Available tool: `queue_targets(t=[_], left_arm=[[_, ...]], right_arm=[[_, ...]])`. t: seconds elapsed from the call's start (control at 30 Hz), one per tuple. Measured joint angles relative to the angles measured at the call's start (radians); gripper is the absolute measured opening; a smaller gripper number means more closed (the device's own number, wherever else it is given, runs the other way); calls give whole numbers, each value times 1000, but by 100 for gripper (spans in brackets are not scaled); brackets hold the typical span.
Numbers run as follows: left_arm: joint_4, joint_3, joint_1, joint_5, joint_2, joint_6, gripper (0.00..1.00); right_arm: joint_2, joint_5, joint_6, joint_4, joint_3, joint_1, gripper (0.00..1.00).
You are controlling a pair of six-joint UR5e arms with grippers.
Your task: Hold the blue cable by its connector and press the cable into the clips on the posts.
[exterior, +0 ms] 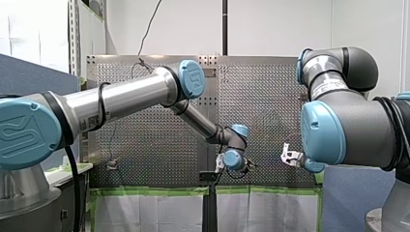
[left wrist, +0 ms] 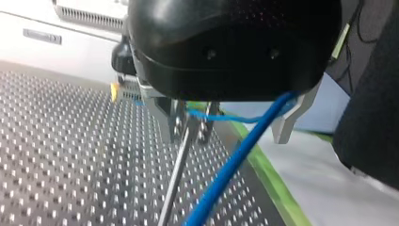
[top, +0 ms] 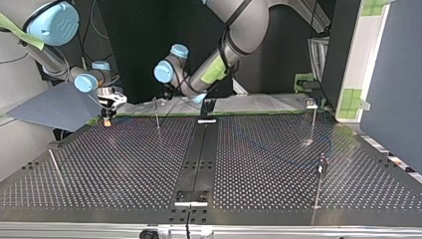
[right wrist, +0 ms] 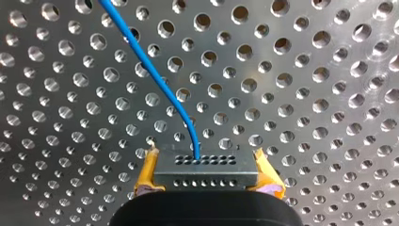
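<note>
My right gripper (right wrist: 204,181) is shut with its yellow pads on a dark grey connector (right wrist: 204,168), just above the perforated table. The thin blue cable (right wrist: 155,75) leaves the connector's face and runs away over the holes. In the top view this gripper (top: 106,118) hangs low at the table's far left. My left gripper (left wrist: 227,139) stands open around the top of a thin metal post (left wrist: 176,179). The blue cable (left wrist: 235,157) passes between its fingers, slanting down beside the post. In the top view that gripper (top: 160,97) sits over the post (top: 157,113).
More thin posts stand on the table in the top view: one at the far right (top: 313,119), one nearer at the right (top: 321,172), and a rod at the left (top: 54,167). A dark seam strip (top: 201,154) runs down the table's middle.
</note>
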Motion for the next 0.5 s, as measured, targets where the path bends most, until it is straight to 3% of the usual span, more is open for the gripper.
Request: queue_targets(t=[0.5], left_arm=[[7, 7, -41, 10, 0, -33, 100]], right_arm=[[0, -8, 0, 0, 0, 0, 0]])
